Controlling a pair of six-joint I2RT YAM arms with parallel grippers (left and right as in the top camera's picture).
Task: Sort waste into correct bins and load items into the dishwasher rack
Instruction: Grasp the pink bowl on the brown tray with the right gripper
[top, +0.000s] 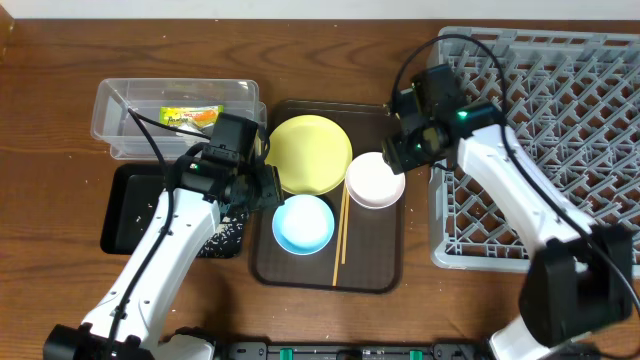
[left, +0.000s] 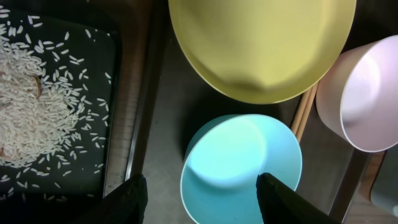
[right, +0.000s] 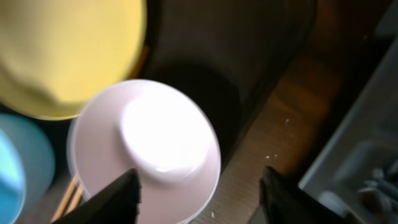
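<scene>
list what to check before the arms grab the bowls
1. Left gripper open: ok
2. Blue bowl rim lined up between the left jaws, wrist view: ok
3. Right gripper open: ok
4. Pink bowl rim lined up between the right jaws, wrist view: ok
5. Both bowls empty: ok
6. Chopsticks clear of the pink bowl: cannot tell
</scene>
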